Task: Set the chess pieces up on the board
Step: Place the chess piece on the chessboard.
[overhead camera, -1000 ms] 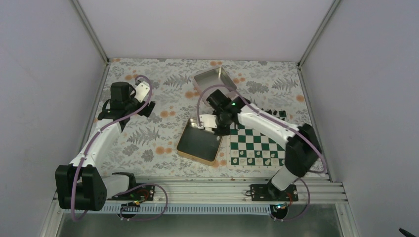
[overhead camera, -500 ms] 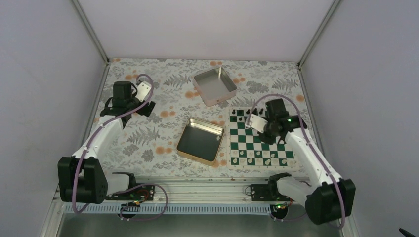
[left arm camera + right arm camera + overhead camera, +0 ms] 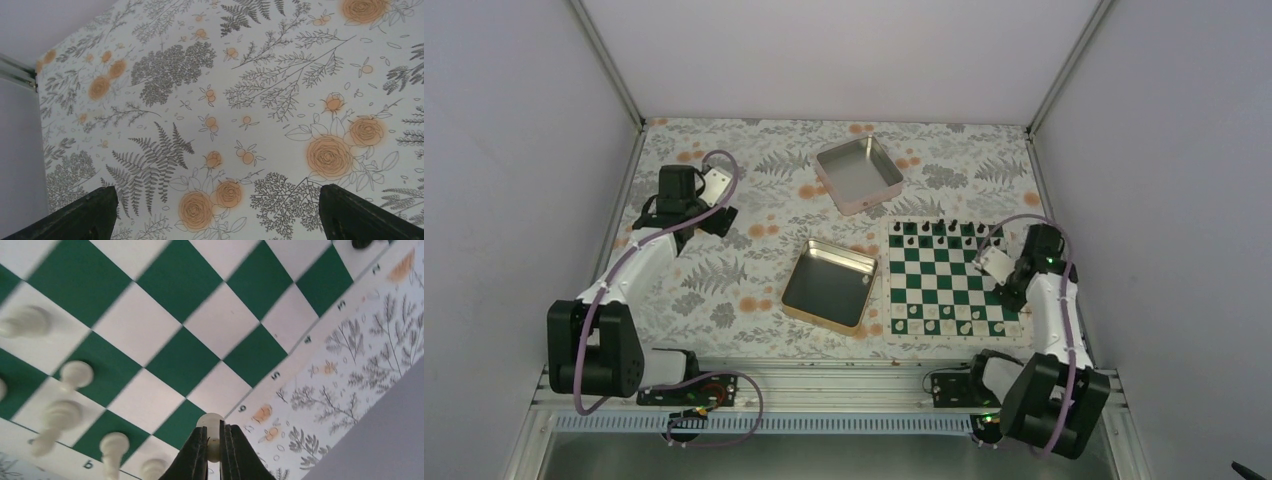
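Note:
The green and white board (image 3: pixel 932 282) lies at the right of the table. White chess pieces (image 3: pixel 944 323) stand along its near rows, and black ones (image 3: pixel 939 231) along its far row. My right gripper (image 3: pixel 998 264) hovers over the board's right side. In the right wrist view it (image 3: pixel 214 442) is shut on a white pawn (image 3: pixel 210 421) above the board's edge squares (image 3: pixel 150 325), and several white pieces (image 3: pixel 75 374) stand to the left. My left gripper (image 3: pixel 717 212) is at the far left, away from the board. It is open and empty (image 3: pixel 220 222) over the floral cloth.
Two open square metal tins sit on the floral cloth: one (image 3: pixel 859 173) at the back centre, one (image 3: pixel 829 283) just left of the board. White walls with metal frame posts enclose the table. A rail runs along the near edge.
My right arm has swung from the near tin, across the board, to its right side, with the gripper shut. My left arm has barely shifted.

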Action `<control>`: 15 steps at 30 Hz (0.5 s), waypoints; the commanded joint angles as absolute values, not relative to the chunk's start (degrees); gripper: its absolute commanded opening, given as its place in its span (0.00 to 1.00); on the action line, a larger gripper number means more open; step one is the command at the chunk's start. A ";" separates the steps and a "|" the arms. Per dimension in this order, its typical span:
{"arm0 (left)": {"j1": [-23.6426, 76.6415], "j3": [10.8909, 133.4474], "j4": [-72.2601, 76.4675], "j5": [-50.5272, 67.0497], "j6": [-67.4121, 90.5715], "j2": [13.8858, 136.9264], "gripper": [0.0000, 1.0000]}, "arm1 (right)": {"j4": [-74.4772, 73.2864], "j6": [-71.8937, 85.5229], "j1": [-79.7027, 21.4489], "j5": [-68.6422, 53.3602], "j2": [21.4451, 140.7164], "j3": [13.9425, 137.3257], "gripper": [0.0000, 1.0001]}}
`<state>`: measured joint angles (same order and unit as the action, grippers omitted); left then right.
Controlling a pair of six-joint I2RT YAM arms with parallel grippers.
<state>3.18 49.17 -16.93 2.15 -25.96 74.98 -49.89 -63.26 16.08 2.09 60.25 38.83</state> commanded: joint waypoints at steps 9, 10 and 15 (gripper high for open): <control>3.33 47.64 -14.15 -1.44 -26.45 78.06 1.00 | -42.30 -78.33 33.78 -8.77 64.00 36.02 0.05; 3.34 47.57 -14.14 -1.52 -26.53 78.29 1.00 | -43.11 -79.07 34.54 -9.85 64.33 36.28 0.05; 3.34 47.36 -13.89 -2.14 -26.72 78.75 1.00 | -45.08 -82.05 36.88 -12.55 63.88 36.17 0.05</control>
